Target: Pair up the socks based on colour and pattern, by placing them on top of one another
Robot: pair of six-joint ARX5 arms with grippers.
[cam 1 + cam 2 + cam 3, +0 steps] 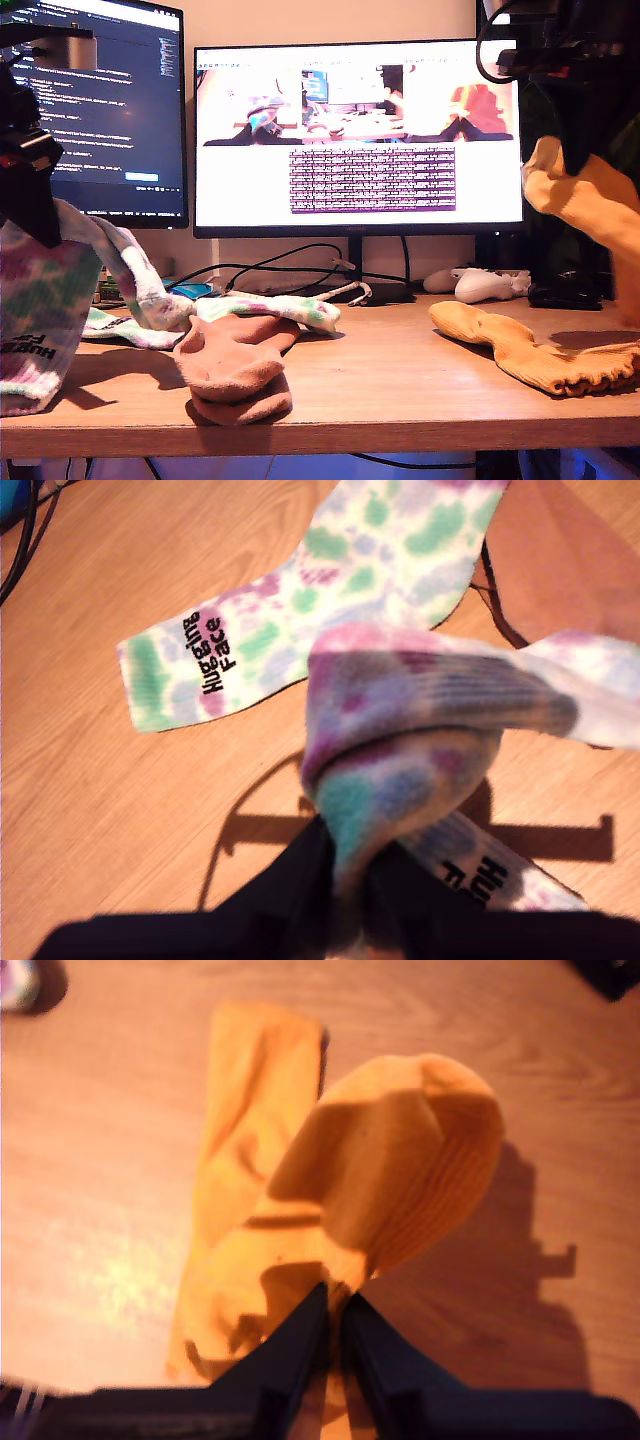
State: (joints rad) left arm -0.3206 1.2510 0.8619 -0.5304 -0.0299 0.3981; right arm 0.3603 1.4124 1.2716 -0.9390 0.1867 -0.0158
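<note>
Pink-brown socks [235, 365], one stacked on the other, lie nearest, at the wooden desk's [390, 395] front edge. On the exterior view's left my first gripper [352, 880] pinches a tie-dye sock [45, 320] and holds it up off the desk; its twin [300, 620] lies flat beneath. On that view's right my second gripper [335, 1325] clamps a mustard sock [590, 205] aloft, above its mate [540, 350] on the desk. Two monitors [355, 135] glow behind.
</note>
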